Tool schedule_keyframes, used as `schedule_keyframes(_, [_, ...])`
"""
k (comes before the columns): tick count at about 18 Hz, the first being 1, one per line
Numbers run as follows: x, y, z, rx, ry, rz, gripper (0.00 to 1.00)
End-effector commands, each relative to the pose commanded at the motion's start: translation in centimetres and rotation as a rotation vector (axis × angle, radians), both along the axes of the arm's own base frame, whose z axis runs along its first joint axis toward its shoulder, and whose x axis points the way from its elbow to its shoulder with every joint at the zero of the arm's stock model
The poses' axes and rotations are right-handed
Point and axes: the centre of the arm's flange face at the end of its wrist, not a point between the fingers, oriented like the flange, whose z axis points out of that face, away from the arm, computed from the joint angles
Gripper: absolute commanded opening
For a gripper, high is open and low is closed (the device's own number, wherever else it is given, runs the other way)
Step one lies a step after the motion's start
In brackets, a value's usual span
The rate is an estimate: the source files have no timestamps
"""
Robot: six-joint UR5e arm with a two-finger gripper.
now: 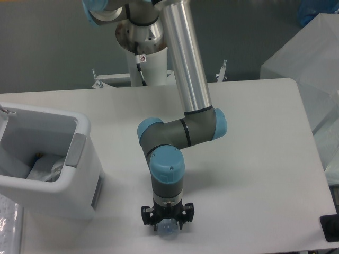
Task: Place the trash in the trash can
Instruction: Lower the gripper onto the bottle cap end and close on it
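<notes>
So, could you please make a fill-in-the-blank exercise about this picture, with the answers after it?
1. The crumpled wrapper lies inside the trash ____.
2. The claw points straight ____ at the table.
3. The bluish bottle sits directly ____ the claw.
4. The trash can stands near the table's ____ edge in the picture.

Missing words: can; down; under; left

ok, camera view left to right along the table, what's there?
trash can with the wrapper inside → gripper over the bottle → black object at the right edge
</notes>
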Motion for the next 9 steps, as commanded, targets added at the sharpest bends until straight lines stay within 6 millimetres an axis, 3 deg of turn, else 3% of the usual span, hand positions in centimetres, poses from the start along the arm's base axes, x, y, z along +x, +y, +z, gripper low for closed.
schedule_keyframes(9, [0.39,0.31,0.36,-0.006,0.018,-0.006,0.67])
